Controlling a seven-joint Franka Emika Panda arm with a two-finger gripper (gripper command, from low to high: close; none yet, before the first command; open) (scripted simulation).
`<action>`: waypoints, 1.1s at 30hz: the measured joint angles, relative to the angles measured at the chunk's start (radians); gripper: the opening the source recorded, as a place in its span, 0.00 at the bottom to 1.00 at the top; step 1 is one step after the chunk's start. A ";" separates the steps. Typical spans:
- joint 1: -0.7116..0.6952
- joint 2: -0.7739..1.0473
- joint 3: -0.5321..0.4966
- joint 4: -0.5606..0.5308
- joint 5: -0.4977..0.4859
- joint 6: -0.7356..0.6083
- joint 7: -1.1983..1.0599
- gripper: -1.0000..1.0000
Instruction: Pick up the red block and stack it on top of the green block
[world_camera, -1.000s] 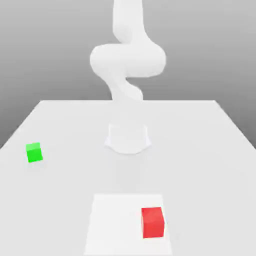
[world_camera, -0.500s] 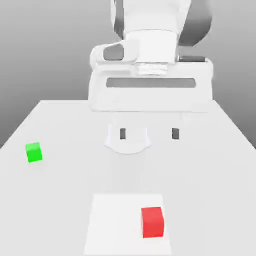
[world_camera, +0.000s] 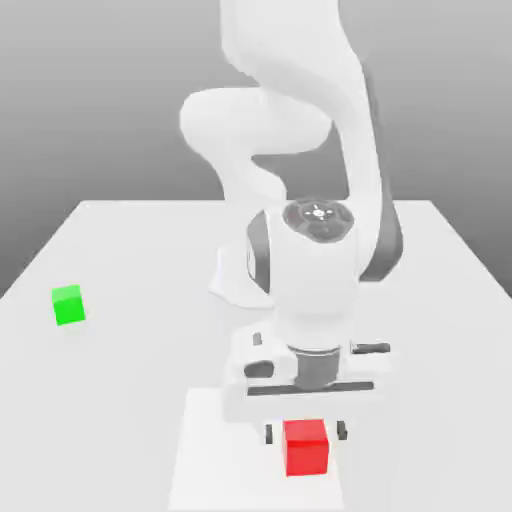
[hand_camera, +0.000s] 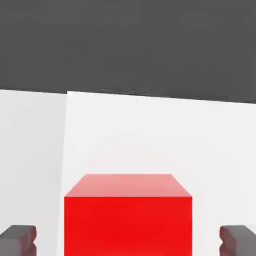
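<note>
One red block (world_camera: 306, 447), near right; one green block (world_camera: 68, 305), far left; gripper (world_camera: 305, 432) lowered, straddling red, fingers (hand_camera: 19, 239) apart, untouching.

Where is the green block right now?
In the exterior view, the green block sits alone on the table near its left edge, far from the red block.

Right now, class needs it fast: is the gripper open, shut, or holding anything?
Gripper: open, its fingers on either side of the red block with gaps showing in the hand view; nothing held yet.
</note>
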 joint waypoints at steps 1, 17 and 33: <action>0.000 0.000 0.000 0.000 0.000 0.000 0.000 0.00; -0.256 -0.278 -0.144 -0.084 -0.046 -0.184 0.207 0.00; -0.839 -0.491 -0.480 -0.238 -0.154 -0.231 0.758 0.00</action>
